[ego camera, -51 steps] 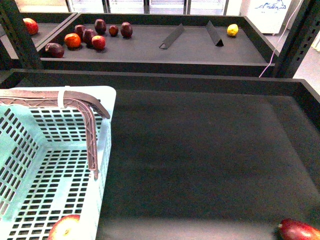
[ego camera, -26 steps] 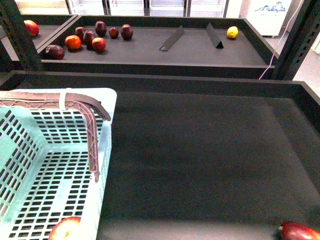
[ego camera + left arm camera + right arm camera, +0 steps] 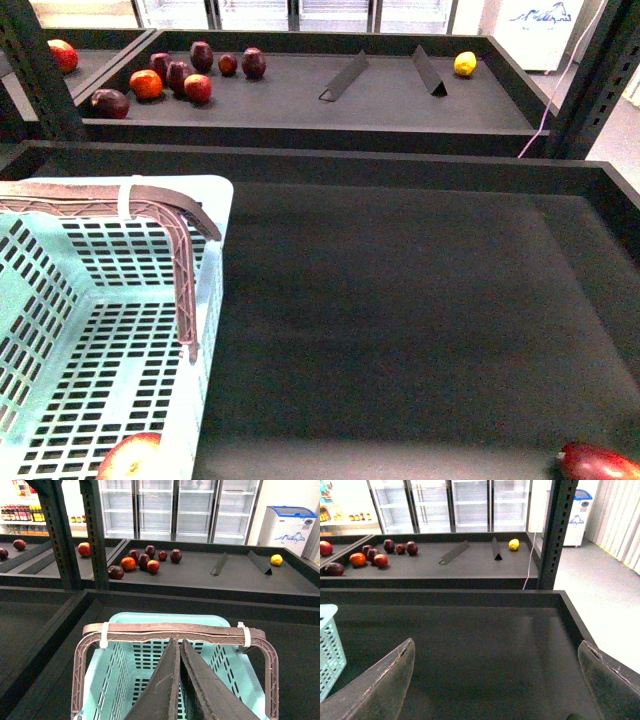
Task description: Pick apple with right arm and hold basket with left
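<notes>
The apple (image 3: pixel 130 458), red with a yellow blush, lies inside the light blue basket (image 3: pixel 212 300) at the near left of the dark tray, cut off by the frame's lower edge. The basket's brown handle (image 3: pixel 182 270) lies over its rim. In the left wrist view my left gripper (image 3: pixel 177 641) is shut and empty, its tips just short of the handle (image 3: pixel 175 629), above the basket (image 3: pixel 150 620). In the right wrist view my right gripper (image 3: pixel 497 650) is open wide and empty over the bare tray floor, the basket's corner (image 3: pixel 327 645) to one side. Neither arm shows in the front view.
An elongated dark red fruit (image 3: pixel 600 463) lies at the tray's near right corner. The back shelf holds several red fruits (image 3: pixel 175 75), a lemon (image 3: pixel 465 62) and two dark wedge dividers (image 3: pixel 343 76). A dark metal post (image 3: pixel 560 530) stands at the tray's far right corner.
The front view has shifted very slightly. The basket, the apple and the dark fruit have not moved on the tray.
</notes>
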You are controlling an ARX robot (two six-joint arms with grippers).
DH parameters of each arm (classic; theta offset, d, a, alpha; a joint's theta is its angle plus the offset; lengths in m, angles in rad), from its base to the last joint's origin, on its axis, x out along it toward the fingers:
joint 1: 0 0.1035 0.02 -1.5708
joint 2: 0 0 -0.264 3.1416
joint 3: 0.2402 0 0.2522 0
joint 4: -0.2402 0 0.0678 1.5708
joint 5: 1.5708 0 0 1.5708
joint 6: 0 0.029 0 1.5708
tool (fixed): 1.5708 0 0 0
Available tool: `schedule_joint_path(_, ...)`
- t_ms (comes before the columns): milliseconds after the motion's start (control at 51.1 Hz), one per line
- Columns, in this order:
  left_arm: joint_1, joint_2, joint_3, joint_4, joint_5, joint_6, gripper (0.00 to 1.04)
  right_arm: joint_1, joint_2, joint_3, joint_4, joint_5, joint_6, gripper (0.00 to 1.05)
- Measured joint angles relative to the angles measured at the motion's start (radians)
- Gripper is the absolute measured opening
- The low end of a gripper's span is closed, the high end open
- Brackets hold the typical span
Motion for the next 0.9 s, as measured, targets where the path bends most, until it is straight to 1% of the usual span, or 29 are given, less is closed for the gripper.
schedule_joint_path(313, 0.0, -0.09, 0.0, -0.09, 0.0, 0.0, 0.03, 0.0, 0.0, 0.0, 0.0, 0.0, 0.0, 0.96)
schedule_joint_path(372, 0.0, -0.184, 0.0, -0.219, 0.0, 0.0, 0.03, 0.0, 0.0, 0.0, 0.0, 0.0, 0.0, 0.96)
schedule_joint_path(411, 0.0, -0.237, 0.0, -0.257, 0.0, 0.0, 0.03, 0.0, 0.0, 0.0, 0.0, 0.0, 0.0, 0.96)
schedule_joint_path(900, 0.0, -0.261, 0.0, -0.266, 0.0, 0.0, 0.03, 0.0, 0.0, 0.0, 0.0, 0.0, 0.0, 0.96)
